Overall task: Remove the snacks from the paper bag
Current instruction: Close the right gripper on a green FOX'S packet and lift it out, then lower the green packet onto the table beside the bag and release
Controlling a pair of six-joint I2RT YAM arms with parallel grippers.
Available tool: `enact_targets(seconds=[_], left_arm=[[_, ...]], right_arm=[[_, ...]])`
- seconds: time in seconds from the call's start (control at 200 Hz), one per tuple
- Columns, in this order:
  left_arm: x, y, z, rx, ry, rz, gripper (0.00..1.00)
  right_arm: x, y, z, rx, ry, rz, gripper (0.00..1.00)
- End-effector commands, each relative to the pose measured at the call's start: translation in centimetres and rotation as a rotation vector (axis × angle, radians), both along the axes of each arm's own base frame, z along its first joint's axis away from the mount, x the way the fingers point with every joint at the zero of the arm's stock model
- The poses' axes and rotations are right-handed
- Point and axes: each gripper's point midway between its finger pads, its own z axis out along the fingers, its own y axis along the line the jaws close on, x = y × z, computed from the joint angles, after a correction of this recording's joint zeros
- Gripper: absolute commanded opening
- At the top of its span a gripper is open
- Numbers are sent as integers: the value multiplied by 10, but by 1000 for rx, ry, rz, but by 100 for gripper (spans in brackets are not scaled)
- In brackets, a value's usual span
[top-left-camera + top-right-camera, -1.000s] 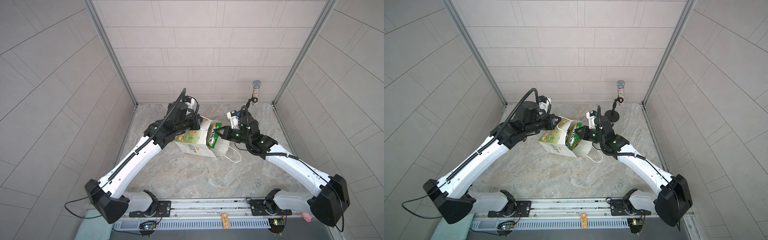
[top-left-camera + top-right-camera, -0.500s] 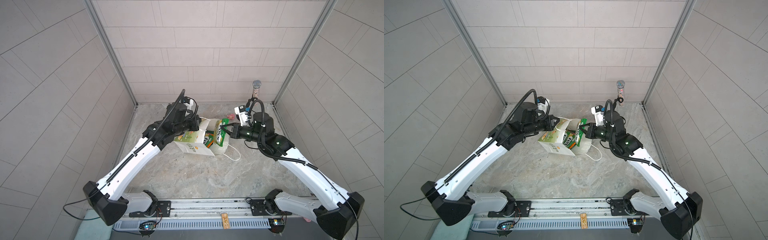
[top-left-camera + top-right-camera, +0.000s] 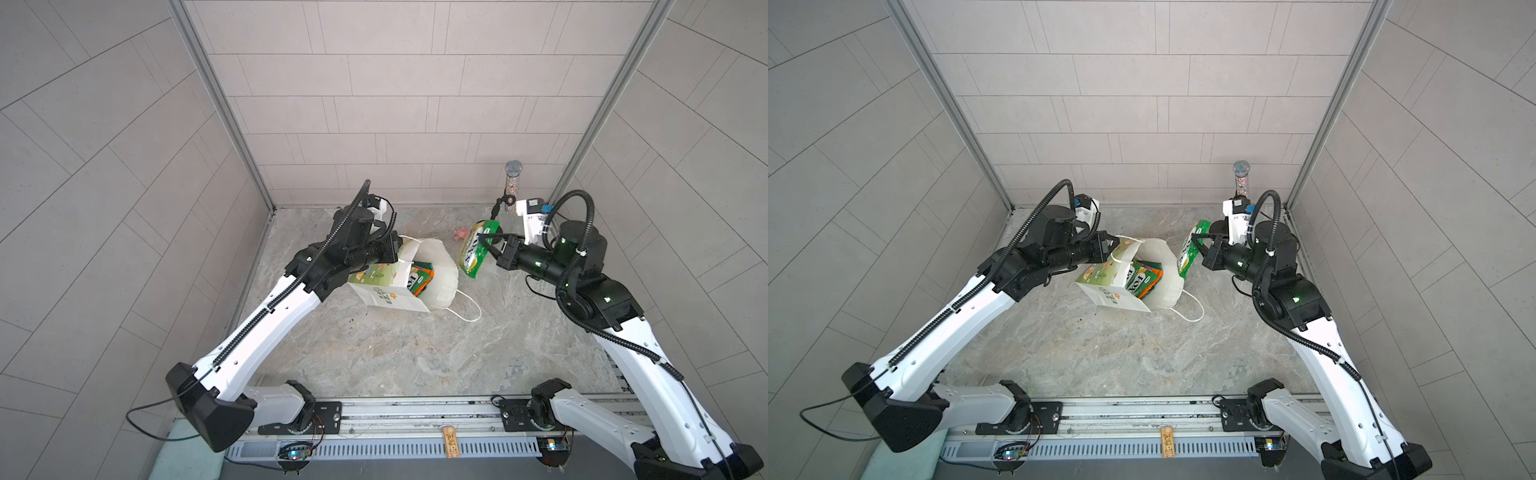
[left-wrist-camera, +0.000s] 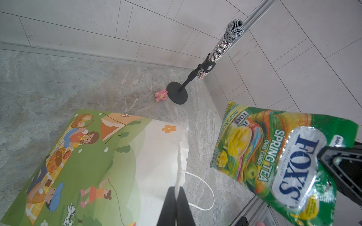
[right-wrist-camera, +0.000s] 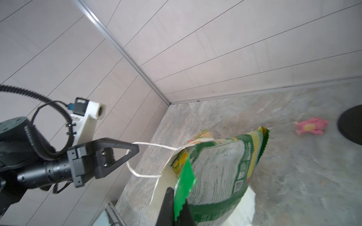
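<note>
Right gripper has pulled the green candy packet out of the paper bag and off to the right; earlier it was at the bag mouth.

Both top views: the packet hangs clear of the bag, pinched tight. The bag sits tilted at centre with its mouth facing right and more packets inside. The left gripper clamps its left rope handle.

Left wrist: fingers closed on the bag handle. A pink toy lies by the mic stand.

Right wrist: jaws closed on the packet's top edge.
</note>
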Motion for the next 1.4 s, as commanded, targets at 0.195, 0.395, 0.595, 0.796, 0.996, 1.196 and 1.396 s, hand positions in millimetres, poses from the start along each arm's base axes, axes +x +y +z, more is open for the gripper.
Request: enact_targets(seconds=[0.195, 0.395, 0.595, 0.796, 0.996, 1.196, 1.396], left_arm=[[-3, 8, 10, -9, -34, 9, 0], [-3, 7, 11, -13, -37, 6, 0], [-3, 6, 11, -14, -38, 7, 0], [-2, 6, 10, -13, -38, 7, 0], [-3, 6, 11, -15, -39, 4, 0], [-3, 6, 13, -22, -40, 8, 0], [-4, 4, 14, -23, -35, -5, 0]], right_arm=[[21, -68, -50, 12, 146, -225, 0], [39, -78, -110, -59, 272, -218, 0], [55, -86, -157, -161, 348, -224, 0], [75, -73, -178, -133, 391, -139, 0], [96, -55, -181, -121, 395, -45, 0], [112, -54, -193, -121, 429, -32, 0], [126, -55, -222, -116, 492, -3, 0]])
